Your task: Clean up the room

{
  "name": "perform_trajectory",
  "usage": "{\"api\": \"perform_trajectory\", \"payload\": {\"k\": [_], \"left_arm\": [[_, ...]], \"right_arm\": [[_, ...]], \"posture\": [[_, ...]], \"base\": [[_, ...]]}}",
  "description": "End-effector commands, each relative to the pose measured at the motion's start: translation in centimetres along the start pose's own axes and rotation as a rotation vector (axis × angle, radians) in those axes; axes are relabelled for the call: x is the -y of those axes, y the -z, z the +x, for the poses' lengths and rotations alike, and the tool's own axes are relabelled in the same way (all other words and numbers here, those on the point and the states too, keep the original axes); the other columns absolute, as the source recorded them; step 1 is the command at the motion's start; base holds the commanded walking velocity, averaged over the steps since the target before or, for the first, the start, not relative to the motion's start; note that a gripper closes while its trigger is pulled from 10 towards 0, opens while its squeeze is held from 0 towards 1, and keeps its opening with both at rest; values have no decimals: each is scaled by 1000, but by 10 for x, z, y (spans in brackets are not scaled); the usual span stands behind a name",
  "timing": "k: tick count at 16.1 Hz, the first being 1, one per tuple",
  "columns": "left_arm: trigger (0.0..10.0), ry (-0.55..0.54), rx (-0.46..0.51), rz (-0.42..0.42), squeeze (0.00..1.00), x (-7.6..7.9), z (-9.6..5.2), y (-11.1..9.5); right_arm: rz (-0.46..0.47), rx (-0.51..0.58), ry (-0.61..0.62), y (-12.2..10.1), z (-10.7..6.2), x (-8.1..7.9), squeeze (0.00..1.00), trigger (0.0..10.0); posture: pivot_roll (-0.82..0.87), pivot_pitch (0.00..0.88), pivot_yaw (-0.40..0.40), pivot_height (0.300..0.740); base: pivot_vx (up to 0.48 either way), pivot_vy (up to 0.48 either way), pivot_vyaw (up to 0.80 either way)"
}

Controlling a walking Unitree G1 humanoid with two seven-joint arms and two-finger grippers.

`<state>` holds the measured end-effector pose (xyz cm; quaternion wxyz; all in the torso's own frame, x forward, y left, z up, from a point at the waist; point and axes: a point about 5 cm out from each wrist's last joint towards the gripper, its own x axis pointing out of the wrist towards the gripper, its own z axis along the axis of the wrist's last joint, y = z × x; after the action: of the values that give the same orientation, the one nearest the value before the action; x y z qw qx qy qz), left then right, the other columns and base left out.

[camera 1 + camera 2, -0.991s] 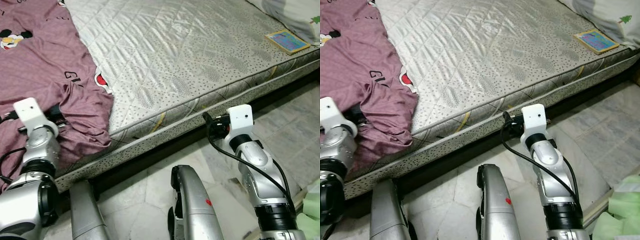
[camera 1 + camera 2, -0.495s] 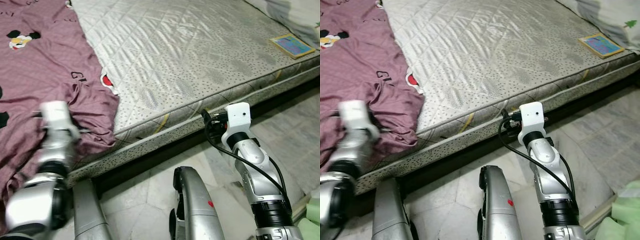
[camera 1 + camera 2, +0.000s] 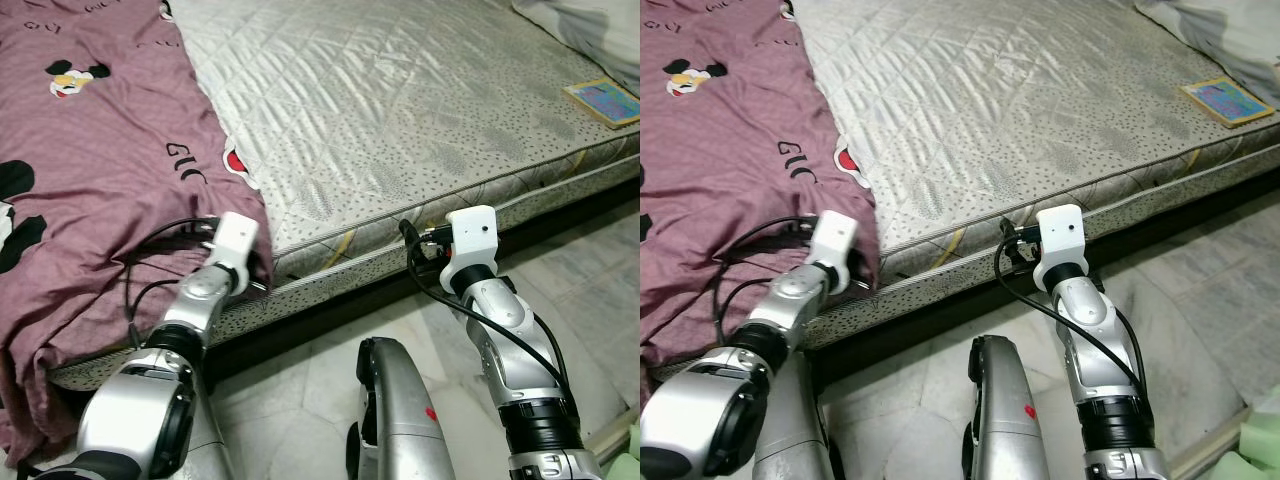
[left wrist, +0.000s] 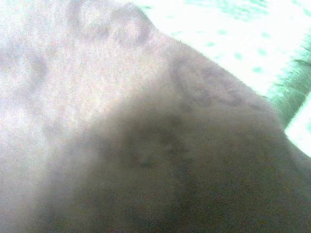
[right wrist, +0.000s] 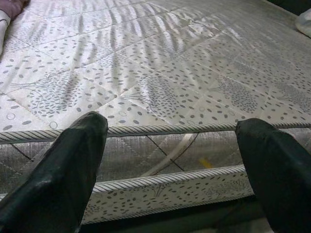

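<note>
A purple blanket (image 3: 90, 180) with cartoon mouse prints covers the left part of a bare grey quilted mattress (image 3: 400, 110). Its lower corner hangs over the mattress's front edge. My left gripper (image 3: 258, 275) is pushed against that hanging corner, and purple cloth (image 4: 121, 121) presses close in the left wrist view. My right gripper (image 5: 172, 125) is open in front of the mattress's side edge, level with its piped seam, holding nothing. Its white wrist (image 3: 470, 235) is just off the bed front.
A small colourful book (image 3: 604, 101) lies near the mattress's right edge, with pale bedding (image 3: 590, 25) behind it. Marble floor tiles (image 3: 590, 270) run along the bed front. My silver leg (image 3: 395, 400) is below. Something pale green (image 3: 1265, 440) sits at the lower right.
The camera has shifted. My left arm has swung right, from over the blanket to its hanging corner at the mattress edge. The right arm has stayed by the mattress side.
</note>
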<state>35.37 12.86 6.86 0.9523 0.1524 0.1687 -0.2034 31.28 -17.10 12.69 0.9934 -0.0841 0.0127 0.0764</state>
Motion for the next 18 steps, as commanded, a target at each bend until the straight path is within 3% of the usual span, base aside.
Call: {"api": "perform_trajectory", "payload": {"k": [1,2,3,4,5,7,9,12,18], "left_arm": [[10000,220,-92,215,0,45,1,19],[10000,253,-105,266,0,51,1,22],[10000,312,-153,370,0,61,-1,31],[10000,403,-282,569,0,73,-8,54],[10000,432,-332,648,0,75,-11,63],[10000,408,-354,711,0,75,-10,65],[10000,396,-348,722,0,73,-8,60],[10000,340,-216,752,0,71,1,31],[10000,388,2,822,0,97,11,-21]], "right_arm": [[-8,4,0,-1,1,-1,0,10000],[-7,3,-1,0,1,-1,0,10000],[-6,4,-4,0,2,-2,0,10000],[-3,6,-7,0,3,-3,0,10000],[-3,7,-9,0,4,-4,0,10000],[2,8,-16,0,6,-6,0,10000],[5,9,-23,0,7,-8,0,10000],[10,12,-27,0,8,-10,0,10000],[24,16,-22,1,10,-13,0,10000]], "posture": [[-76,95,-59,499],[-76,95,-59,499],[-71,93,-59,499],[-71,93,-59,499],[-63,90,-60,499],[-57,86,-61,499],[-52,82,-59,499],[-42,79,-54,499],[-30,74,-37,499]], "base": [[0,0,0],[0,0,0],[0,0,0],[0,0,0],[0,0,0],[0,0,0],[0,0,0],[0,0,0],[0,0,0]]}}
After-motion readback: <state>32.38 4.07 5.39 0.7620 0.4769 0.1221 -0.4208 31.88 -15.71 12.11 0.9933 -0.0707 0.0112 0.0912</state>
